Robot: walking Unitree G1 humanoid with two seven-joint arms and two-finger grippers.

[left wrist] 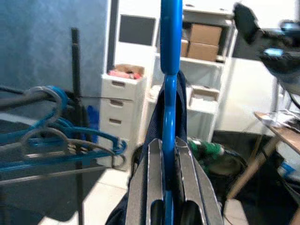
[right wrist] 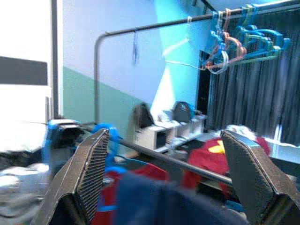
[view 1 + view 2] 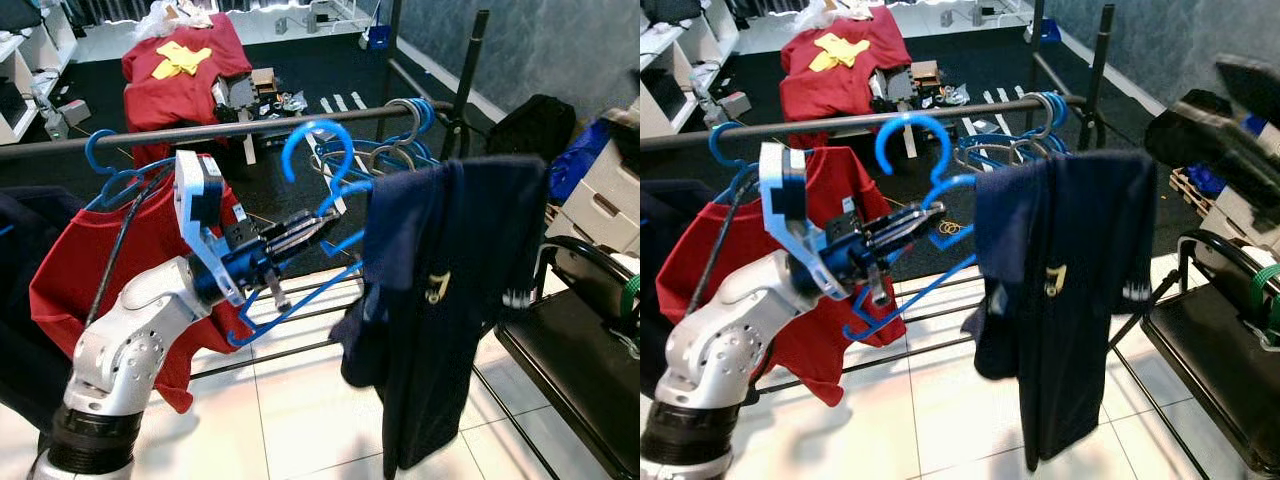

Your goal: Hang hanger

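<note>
The left hand (image 3: 300,232) reaches in from the near left, its two black fingers (image 1: 187,183) pressed tight on the stem of a blue hanger (image 3: 318,215), just under the hook. The hanger is held by its stem between the fingers, and it is not on the rail (image 3: 200,130): its hook is lifted level with the rail, on the near side of it.

The hanger is bright blue plastic with a thick rounded hook and thin arms. A dark navy garment (image 3: 450,290) is draped over its right end and hangs down long toward the tiled floor (image 3: 300,420), covering that side. The bare left arm of the hanger shows below the hand.

The hook points up and curls over to the left. The hanger's long axis is tilted, running from low at the near left, under the wrist, up to the right where the garment hangs.

The right hand (image 2: 164,178) has its two ribbed fingers spread wide apart with nothing between them; blurred navy cloth lies below them.

Behind the left arm a red shirt (image 3: 90,270) hangs on another blue hanger (image 3: 105,165) on the rail. Farther right along the rail is a bunch of empty blue and grey hangers (image 3: 395,135).
</note>
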